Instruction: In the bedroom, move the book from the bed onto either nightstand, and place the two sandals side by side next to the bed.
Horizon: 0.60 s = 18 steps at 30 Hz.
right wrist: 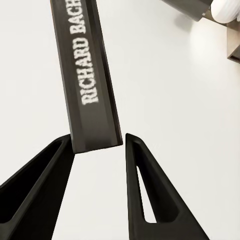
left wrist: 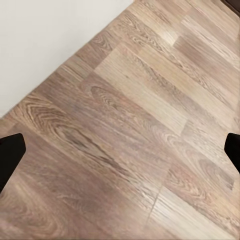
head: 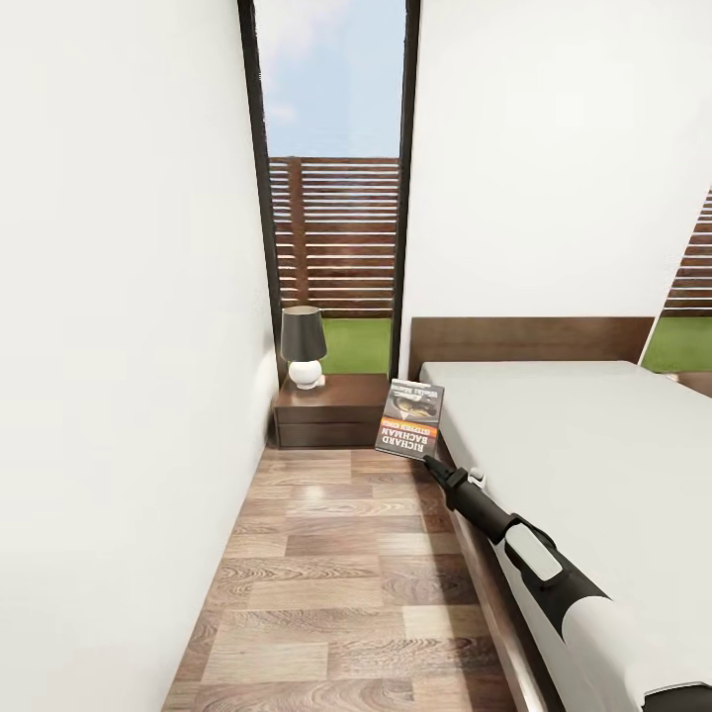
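The book, dark with an orange band and "RICHARD BACHMAN" lettering, hangs upright above the floor, just off the bed's left edge. My right gripper is shut on its lower edge. In the right wrist view the book's spine sits pinched between the two black fingers. The nightstand stands beyond the book, against the wall under the window. My left gripper is open over bare wood floor, with nothing between its tips. The two sandals are out of view.
A dark-shaded lamp with a white base takes up the nightstand's left half. A white wall runs close along the left. A narrow strip of plank floor lies between wall and bed.
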{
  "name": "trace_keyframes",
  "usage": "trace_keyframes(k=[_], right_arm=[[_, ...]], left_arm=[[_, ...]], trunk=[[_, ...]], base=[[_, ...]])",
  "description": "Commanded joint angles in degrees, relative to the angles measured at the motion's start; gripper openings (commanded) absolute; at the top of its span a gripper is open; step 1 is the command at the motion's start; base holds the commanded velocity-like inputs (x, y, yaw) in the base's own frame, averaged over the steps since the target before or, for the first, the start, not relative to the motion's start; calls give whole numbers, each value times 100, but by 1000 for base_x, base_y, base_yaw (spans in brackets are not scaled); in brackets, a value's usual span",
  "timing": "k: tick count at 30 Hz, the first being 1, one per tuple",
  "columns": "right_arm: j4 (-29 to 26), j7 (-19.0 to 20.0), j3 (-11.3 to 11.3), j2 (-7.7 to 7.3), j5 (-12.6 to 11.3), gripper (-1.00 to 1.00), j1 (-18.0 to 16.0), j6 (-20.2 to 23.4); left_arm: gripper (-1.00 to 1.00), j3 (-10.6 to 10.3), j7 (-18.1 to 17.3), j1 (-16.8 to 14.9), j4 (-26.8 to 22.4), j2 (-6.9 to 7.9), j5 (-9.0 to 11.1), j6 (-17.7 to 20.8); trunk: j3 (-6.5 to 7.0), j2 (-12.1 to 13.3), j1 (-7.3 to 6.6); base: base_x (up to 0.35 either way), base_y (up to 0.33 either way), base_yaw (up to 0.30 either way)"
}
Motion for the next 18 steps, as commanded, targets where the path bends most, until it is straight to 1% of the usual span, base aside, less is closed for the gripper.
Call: trace_keyframes(k=[1,14,18], right_arm=[[2,6,26,-6,-63,-100,-5,33],[2,11,20,-11,-55,-100,-5,37],[4,13,22,-13,-44,-100,-5,40]], left_arm=[[100,-10,-43,-4,8,0,59,-5],[100,-15,13,-4,5,6,49,-8],[100,-17,20,-4,4,15,46,-6]], trunk=[[-6,-3,0],[-6,-3,0],[-6,-3,0]], base=[[0,0,0],[1,0,0],[69,22,0]])
